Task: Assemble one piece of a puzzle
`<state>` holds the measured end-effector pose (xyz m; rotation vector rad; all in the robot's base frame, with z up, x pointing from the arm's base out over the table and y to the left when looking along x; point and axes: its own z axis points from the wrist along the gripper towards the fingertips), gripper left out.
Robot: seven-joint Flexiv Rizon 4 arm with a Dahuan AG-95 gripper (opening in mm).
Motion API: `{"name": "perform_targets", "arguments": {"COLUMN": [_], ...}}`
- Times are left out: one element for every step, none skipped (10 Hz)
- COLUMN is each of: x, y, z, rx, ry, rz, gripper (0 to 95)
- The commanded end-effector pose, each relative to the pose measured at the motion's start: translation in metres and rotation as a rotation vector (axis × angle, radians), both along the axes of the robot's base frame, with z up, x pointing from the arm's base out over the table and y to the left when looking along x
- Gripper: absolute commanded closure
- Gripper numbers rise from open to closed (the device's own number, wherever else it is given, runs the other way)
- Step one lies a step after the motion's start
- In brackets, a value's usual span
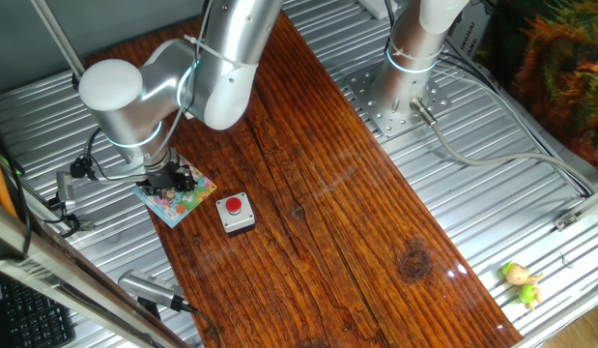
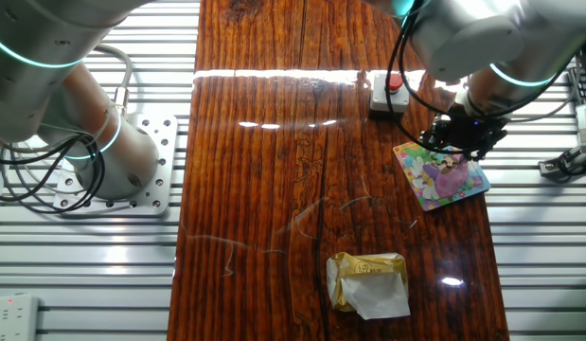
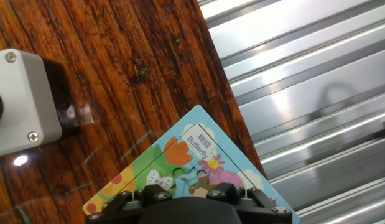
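Observation:
The puzzle (image 1: 183, 203) is a small square pastel cartoon board lying flat near the edge of the wooden plank. It also shows in the other fixed view as the puzzle (image 2: 442, 176), and in the hand view as the puzzle (image 3: 180, 163) with a "Butterfly" label. My gripper (image 1: 171, 180) hangs directly over the board, low and close to its surface. From the other side the gripper (image 2: 460, 142) covers the board's far corner. The hand view shows only the black gripper body at the bottom, with the two finger mounts at its left and right. The piece is hidden from view.
A small grey box with a red button (image 1: 236, 213) stands beside the board, also seen as the grey box (image 3: 21, 102). A crumpled yellow-white wrapper (image 2: 368, 281) lies on the plank. A second arm's base (image 1: 405, 97) and a small toy (image 1: 521, 282) sit on the ribbed metal.

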<state>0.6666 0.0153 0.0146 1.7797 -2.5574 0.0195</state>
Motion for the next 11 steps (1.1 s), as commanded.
{"name": "perform_targets", "arguments": {"x": [0.0006, 0.0007, 0.0008, 0.0008, 0.0008, 0.0008, 0.0009, 0.0009, 0.001, 0.0011, 0.0011], "y": [-0.0001, 0.0, 0.0001, 0.0001, 0.0001, 0.0002, 0.0002, 0.0002, 0.0003, 0.0004, 0.0004], "z": [-0.0009, -0.001, -0.001, -0.001, -0.001, -0.0011, -0.0011, -0.0012, -0.0013, -0.0014, -0.0015], "rx": [0.001, 0.001, 0.001, 0.002, 0.001, 0.001, -0.001, -0.005, -0.005, -0.006, -0.006], "ry": [-0.007, -0.009, -0.008, -0.009, -0.009, -0.01, -0.01, -0.01, -0.012, -0.013, -0.013], "rz": [-0.001, 0.001, 0.0, -0.001, -0.001, 0.0, 0.0, 0.001, -0.001, -0.001, 0.001], "gripper": [38.0, 38.0, 38.0, 38.0, 38.0, 38.0, 38.0, 38.0, 38.0, 38.0, 38.0]}}
